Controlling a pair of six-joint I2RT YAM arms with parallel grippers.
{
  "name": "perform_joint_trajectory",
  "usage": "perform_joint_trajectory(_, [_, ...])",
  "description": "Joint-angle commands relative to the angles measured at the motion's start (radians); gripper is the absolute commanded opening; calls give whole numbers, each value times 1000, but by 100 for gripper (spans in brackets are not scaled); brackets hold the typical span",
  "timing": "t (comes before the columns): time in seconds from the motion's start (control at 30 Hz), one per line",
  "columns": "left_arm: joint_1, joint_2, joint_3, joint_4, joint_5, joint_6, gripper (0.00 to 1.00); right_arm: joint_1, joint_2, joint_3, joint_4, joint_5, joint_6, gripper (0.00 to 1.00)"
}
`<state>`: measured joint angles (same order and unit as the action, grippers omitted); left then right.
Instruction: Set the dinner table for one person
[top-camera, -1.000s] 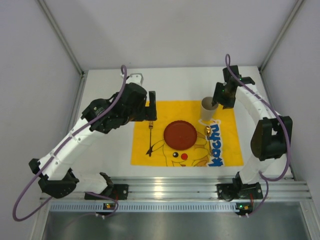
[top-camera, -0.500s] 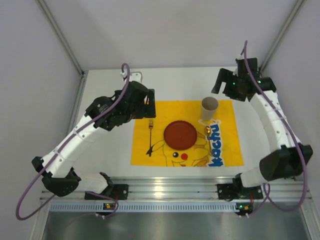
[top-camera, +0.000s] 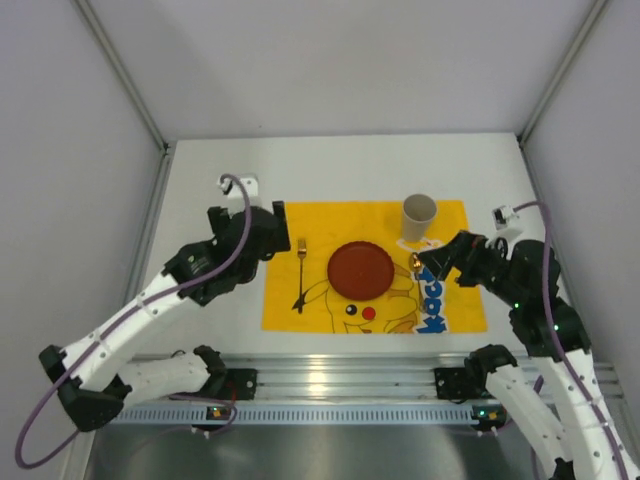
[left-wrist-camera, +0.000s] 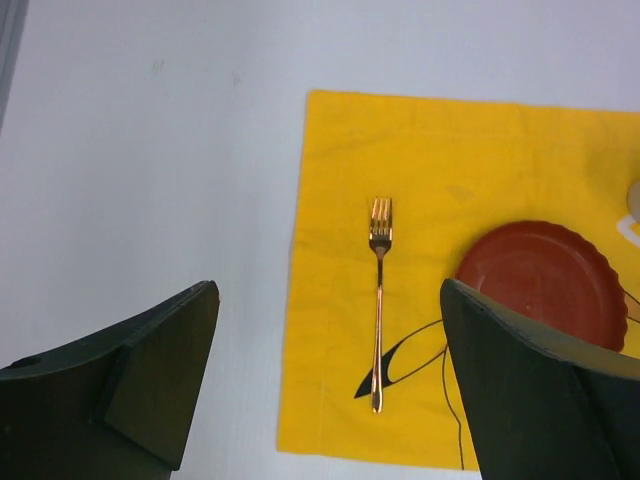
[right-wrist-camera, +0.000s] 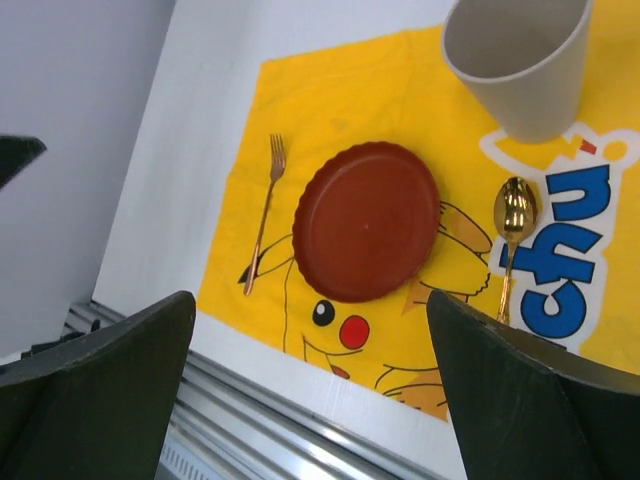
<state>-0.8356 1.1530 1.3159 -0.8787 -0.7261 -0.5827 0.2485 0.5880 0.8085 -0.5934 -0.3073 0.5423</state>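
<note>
Setting looks finished on the matte white bench (top-camera: 200, 180) beneath both arms: yellow printed cloth (top-camera: 285, 300), scalloped red-brown plate (right-wrist-camera: 367, 220), slim gilt fork (left-wrist-camera: 379, 300), glossy gold spoon (right-wrist-camera: 512, 225), tapered beige cup (right-wrist-camera: 520, 60). Spread wide and empty: left hand (left-wrist-camera: 328, 290), right hand (right-wrist-camera: 310, 300). Next, probably just parking the arms.

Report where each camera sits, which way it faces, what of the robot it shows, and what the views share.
Top external: fixed above and behind the bases, looking down on the white table; the left arm and right arm both show.
Left wrist: on the left tool, looking down at the fork; its fingers frame the bottom.
Right wrist: on the right tool, looking down at the plate, spoon and cup; its fingers show.
Shared: all three see the fork and plate on the yellow cloth.
</note>
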Motion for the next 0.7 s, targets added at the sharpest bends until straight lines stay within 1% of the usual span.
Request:
perform_joint_trajectory(0.0, [3, -269, -235, 434, -99, 93, 98, 6, -161, -2, -9, 63, 39, 100])
perform_joint_trajectory(0.03, [1, -317, -357, 505, -107, 107, 99, 6, -175, 4, -49, 94, 35, 100])
perform_joint_trajectory(0.07, [4, -391, -406, 624, -108, 116, 98, 6, -192, 6, -80, 100, 4, 100])
perform_joint_trajectory(0.13, [4, -429, -481, 676, -117, 142, 98, 8, -204, 14, -147, 114, -24, 100])
perform_joint_trajectory(0.2, [3, -420, -480, 637, -134, 144, 98, 6, -212, 17, -190, 132, -44, 100])
perform_joint_trajectory(0.33, [4, -362, -442, 564, -127, 150, 98, 6, -217, 18, -204, 143, -48, 100])
perform_joint_trajectory(0.47, [4, -358, -445, 561, -128, 147, 98, 6, -212, 15, -204, 142, -38, 100])
perform_joint_trajectory(0.67, [4, -380, -457, 554, -147, 162, 99, 6, -209, 9, -187, 145, -64, 100])
